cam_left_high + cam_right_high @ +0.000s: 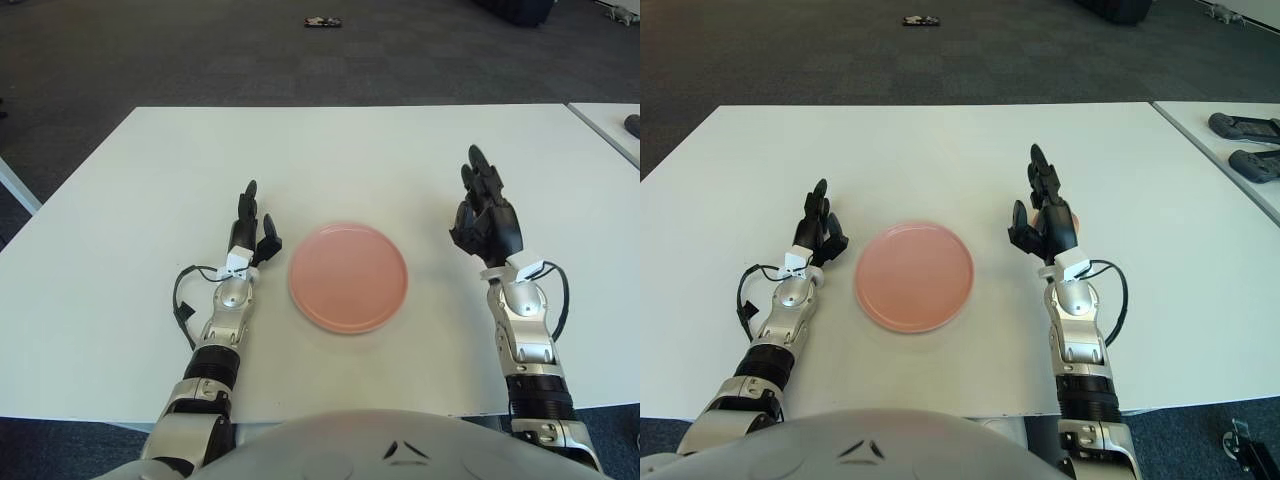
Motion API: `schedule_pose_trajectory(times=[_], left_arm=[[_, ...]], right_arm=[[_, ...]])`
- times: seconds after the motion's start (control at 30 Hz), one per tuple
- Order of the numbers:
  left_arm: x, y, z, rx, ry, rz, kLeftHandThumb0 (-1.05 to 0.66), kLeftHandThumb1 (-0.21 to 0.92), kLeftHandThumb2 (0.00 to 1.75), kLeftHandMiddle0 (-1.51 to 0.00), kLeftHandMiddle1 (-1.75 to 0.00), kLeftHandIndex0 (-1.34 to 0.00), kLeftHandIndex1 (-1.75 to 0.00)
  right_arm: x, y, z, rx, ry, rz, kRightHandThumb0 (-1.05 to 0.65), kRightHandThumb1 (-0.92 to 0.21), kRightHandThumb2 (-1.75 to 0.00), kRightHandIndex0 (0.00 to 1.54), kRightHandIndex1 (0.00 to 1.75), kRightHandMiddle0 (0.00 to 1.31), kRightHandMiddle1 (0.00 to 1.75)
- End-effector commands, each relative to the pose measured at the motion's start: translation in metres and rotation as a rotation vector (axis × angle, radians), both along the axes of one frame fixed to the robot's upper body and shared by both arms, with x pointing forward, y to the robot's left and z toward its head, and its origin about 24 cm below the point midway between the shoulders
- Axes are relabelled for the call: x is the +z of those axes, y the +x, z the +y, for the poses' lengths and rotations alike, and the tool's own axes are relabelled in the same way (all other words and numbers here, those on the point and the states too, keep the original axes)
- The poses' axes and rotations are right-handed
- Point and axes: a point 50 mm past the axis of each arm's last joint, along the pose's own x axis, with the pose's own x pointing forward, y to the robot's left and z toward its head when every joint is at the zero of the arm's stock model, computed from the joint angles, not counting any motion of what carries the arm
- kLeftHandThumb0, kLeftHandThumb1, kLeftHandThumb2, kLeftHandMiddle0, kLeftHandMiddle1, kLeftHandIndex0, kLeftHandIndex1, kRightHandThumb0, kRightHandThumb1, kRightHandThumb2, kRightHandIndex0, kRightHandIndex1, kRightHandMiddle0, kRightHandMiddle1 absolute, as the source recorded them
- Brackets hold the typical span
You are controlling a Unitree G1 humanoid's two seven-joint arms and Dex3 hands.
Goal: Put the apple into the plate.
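Note:
The pink plate [348, 277] lies empty on the white table [330, 150], between my two hands. Of the apple [1070, 220] only small reddish patches show, in the right eye view, behind the palm of my right hand [1038, 205]. That hand is right of the plate, its fingers stretched up and forward above the apple and its thumb on the plate side. Most of the apple is hidden by the hand, and I cannot tell whether the fingers touch it. My left hand [250, 225] shows left of the plate, fingers relaxed and empty.
A second table [1240, 150] stands at the right with two dark devices [1245, 128] on it. A small dark object [323, 21] lies on the carpet beyond the table.

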Motion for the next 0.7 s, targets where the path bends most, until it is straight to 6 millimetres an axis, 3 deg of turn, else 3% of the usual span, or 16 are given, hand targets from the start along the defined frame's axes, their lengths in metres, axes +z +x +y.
schedule_pose_trajectory(times=[0.0,0.3,0.67], left_arm=[[-0.008,-0.002,-0.001,0.007,0.002,0.042,-0.81,0.92,1.04,-0.16,-0.01,0.0,-0.33],[-0.008,-0.002,-0.004,0.008,-0.014,0.028,-0.8,0.92,1.03,-0.17,-0.01,0.0,-0.36],[-0.008,-0.002,-0.006,0.006,-0.022,0.023,-0.8,0.92,1.02,-0.16,-0.01,0.0,-0.35]], right_arm=[[0.021,0.002,0.0,-0.024,-0.132,-0.087,-0.9,-0.92,-0.82,0.12,0.01,0.0,0.18],[0.058,0.0,-0.011,-0.066,-0.384,-0.107,-0.98,-0.92,-0.78,0.09,0.0,0.0,0.23],[0.06,0.013,-0.028,-0.146,-0.349,-0.112,-1.01,-0.92,-0.76,0.06,0.0,0.0,0.21]])
